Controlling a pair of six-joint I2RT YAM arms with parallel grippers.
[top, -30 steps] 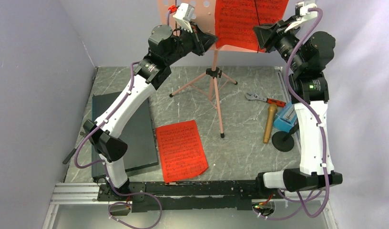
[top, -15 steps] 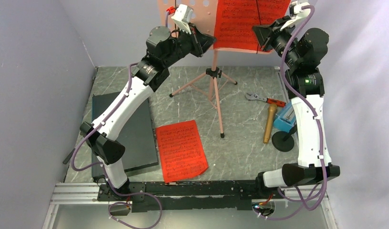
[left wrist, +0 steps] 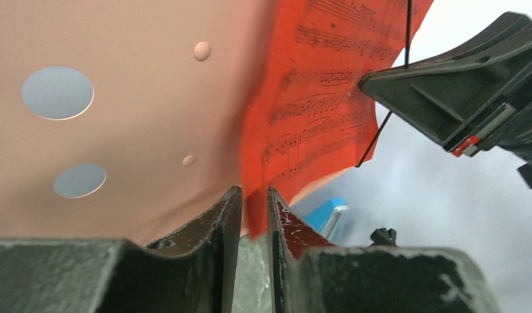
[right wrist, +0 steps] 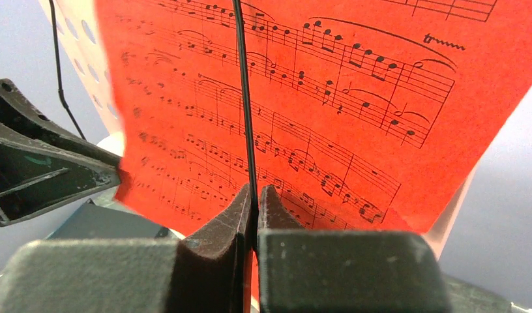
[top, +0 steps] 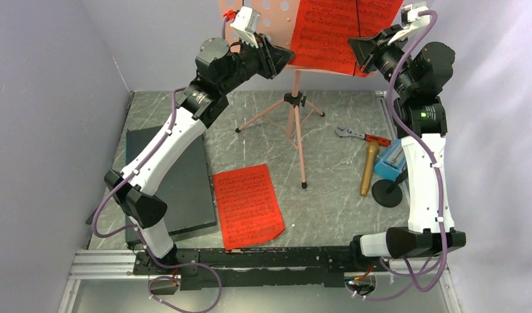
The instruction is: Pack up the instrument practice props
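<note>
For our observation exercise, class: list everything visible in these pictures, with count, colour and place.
music stand: one, pink, back of the table
page on the stand: at least one, red, on its desk
loose page: one, red, flat at the front
wrench: one, silver with red handle, right side
microphone: one, gold with black round base, lying right
metronome: one, blue, beside the microphone
slab: one, dark, left side
table: one, grey marbled, underneath
left arm, right arm: white and black, near edge
left pincer: black, slightly open at that page's corner
right pincer: black, shut on the black cord in front of that page
</note>
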